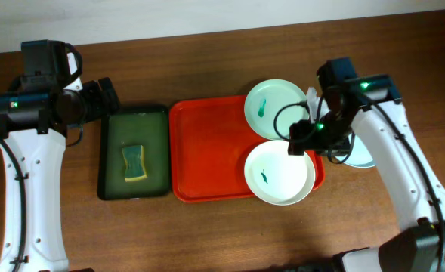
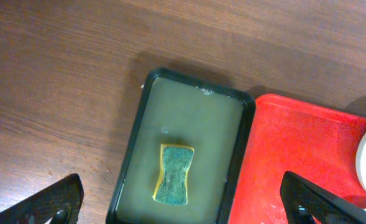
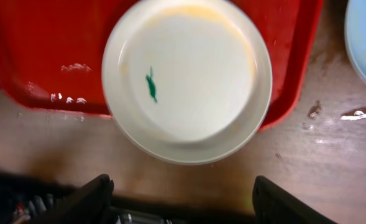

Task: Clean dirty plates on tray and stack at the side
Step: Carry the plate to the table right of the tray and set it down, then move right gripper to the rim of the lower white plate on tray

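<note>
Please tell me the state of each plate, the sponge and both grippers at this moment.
Front plate: dirty, green smear, overhanging the red tray's front rim.
Back plate: dirty, green smear, at the tray's far right corner.
Third plate: on the table beside the tray, mostly hidden.
Sponge: lying in the green tray, untouched.
Left gripper: jaws open, empty.
Right gripper: jaws open, empty, above the front plate.

tray [image 1: 207, 151] left half: bare | right side: two plates [image 1: 282, 181] crowd it | green tray [image 1: 134, 117]: just beside left rim
</note>
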### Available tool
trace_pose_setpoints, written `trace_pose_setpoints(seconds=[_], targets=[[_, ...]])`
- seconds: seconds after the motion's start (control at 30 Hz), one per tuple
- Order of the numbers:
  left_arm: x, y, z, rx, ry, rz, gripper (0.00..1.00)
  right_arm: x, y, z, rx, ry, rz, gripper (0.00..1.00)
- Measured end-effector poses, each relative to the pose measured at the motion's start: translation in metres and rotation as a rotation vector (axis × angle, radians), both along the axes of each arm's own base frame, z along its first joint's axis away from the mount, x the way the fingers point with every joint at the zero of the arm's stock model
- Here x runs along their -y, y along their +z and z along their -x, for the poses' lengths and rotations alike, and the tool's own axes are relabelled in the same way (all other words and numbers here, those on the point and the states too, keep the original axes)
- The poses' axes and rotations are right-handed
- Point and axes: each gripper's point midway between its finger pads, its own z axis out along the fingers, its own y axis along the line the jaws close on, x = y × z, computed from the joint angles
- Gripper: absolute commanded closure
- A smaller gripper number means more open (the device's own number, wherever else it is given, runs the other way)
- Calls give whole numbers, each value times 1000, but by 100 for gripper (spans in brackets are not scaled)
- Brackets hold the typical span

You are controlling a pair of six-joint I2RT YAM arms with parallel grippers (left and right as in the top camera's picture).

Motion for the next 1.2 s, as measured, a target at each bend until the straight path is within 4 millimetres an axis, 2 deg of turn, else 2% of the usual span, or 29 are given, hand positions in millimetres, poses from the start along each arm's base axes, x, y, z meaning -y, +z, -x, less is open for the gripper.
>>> trace_pose_setpoints(seconds=[0.1,0.3,0.67,0.83,0.93,1.07,1.2], targets=[[0,0,0,2,0,0,1,4,-35,9,-48,-41,25,35],[0,0,0,0,1,0,1,7,-76,27,-107,-59,38,36],[0,0,0,0,0,0,1,7,-77,29,-112,-59,39,36],[0,0,0,0,0,0,1,7,-77,29,-115,-60,39,39],[0,0,0,0,0,0,1,9,-78,23,-87,-62,49,40],[0,0,0,0,0,0,1,26,-83,3,1,-68,150,44],[0,0,0,0,0,0,1,32,-99,0,35,-75,183,50]])
